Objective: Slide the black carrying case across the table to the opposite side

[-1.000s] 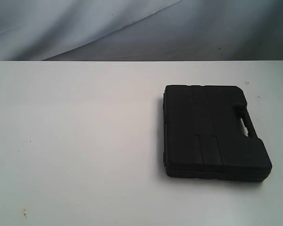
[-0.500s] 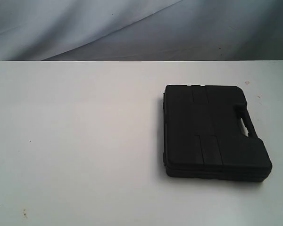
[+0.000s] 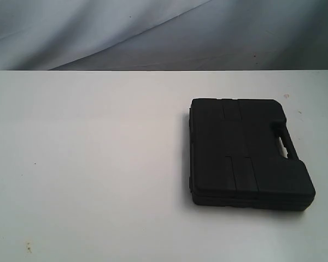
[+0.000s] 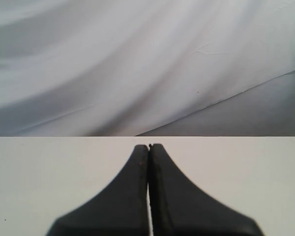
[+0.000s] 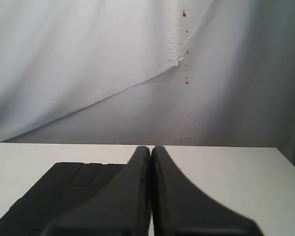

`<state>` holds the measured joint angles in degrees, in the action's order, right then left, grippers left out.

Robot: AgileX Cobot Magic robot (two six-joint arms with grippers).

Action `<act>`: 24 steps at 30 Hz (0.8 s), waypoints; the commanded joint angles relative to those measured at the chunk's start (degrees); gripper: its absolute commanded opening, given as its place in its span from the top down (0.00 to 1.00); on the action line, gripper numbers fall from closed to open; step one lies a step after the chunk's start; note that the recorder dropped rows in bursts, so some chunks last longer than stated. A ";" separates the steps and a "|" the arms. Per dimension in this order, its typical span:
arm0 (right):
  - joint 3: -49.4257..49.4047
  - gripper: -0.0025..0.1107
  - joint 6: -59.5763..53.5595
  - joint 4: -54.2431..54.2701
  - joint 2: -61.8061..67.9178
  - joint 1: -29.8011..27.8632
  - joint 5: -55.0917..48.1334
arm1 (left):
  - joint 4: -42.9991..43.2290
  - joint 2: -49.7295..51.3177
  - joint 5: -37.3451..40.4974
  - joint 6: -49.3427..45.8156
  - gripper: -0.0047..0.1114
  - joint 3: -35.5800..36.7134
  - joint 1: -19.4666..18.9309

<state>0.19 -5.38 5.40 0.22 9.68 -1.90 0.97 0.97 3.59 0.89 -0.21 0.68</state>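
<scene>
At the near edge of the white tabletop (image 3: pixel 98 164), a few small dark specks (image 3: pixel 28 248) are seen toward the left corner of the exterior view. Further in, on the right half of that view, the black carrying case (image 3: pixel 246 153) is laid flat with its lid closed. Its long axis is run from the near side toward the far side, and the near end is skewed slightly to the right. The moulded handle (image 3: pixel 286 143) is set in the long edge that is turned toward the right side of the tabletop. Two shallow recessed panels are visible on the lid, one at the near edge and one at the far edge. Bare tabletop is left all around the case.

In the left wrist view, the fingers (image 4: pixel 130 196) of the left gripper (image 4: pixel 148 146) are pressed together with nothing between them, above bare tabletop. In the right wrist view, the fingers (image 5: pixel 179 201) of the right gripper (image 5: pixel 151 148) are likewise closed on nothing, and the case (image 5: pixel 64 187) is seen lying beyond them, partly covered by them.

Behind the far edge of the tabletop, a creased pale backdrop cloth (image 3: pixel 153 33) is hung. A few small red spots (image 5: pixel 186 51) are scattered on it in the right wrist view.
</scene>
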 commanded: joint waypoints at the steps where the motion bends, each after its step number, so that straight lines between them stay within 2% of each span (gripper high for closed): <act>1: -0.19 0.98 -2.01 0.22 -0.22 0.14 -0.43 | -0.04 -0.27 -0.47 0.58 0.96 0.21 0.04; 24: -0.19 0.98 0.27 -1.98 -0.22 0.14 -2.47 | -0.04 -0.27 -0.47 0.58 0.96 0.21 0.04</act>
<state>0.19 -5.85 4.34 0.22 9.68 -4.22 0.97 0.97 3.59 0.89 -0.21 0.68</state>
